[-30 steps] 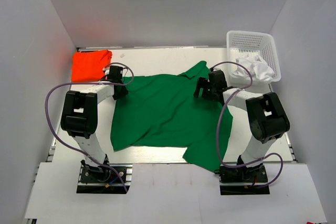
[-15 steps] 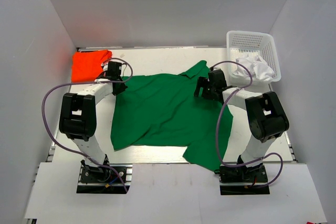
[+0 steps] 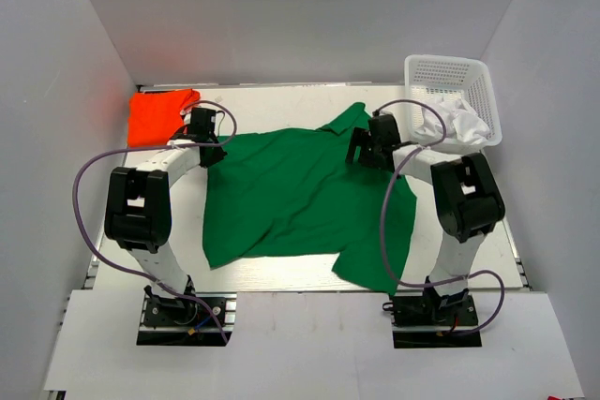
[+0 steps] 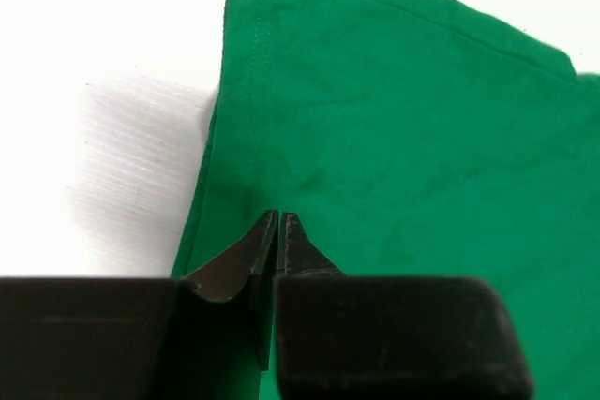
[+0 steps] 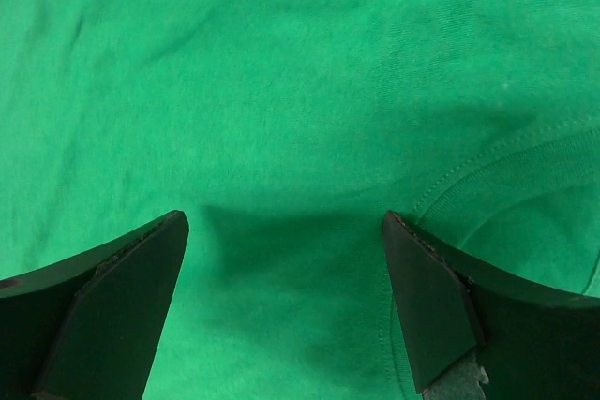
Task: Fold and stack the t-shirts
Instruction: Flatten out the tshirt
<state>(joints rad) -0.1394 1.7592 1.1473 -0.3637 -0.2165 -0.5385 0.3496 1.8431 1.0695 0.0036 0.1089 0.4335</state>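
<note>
The green t-shirt (image 3: 300,194) lies spread out across the middle of the table, collar toward the right. The orange-red t-shirt (image 3: 159,114) lies folded at the back left corner. My left gripper (image 3: 208,149) is shut above the green shirt's left edge, with nothing between its fingers in the left wrist view (image 4: 279,214). My right gripper (image 3: 361,152) is open just above the shirt's right shoulder area. In the right wrist view (image 5: 286,217) its jaws stand wide apart over green cloth (image 5: 300,72), with the collar seam (image 5: 469,170) on the right.
A white mesh basket (image 3: 450,70) stands at the back right with white cloth (image 3: 457,124) in it. Bare table (image 4: 112,72) shows left of the green shirt. White walls enclose the table on the left, back and right.
Both grippers have moved toward the back of the table. The green shirt has slid back with them, its near side and lower right corner pulled away from the front edge.
</note>
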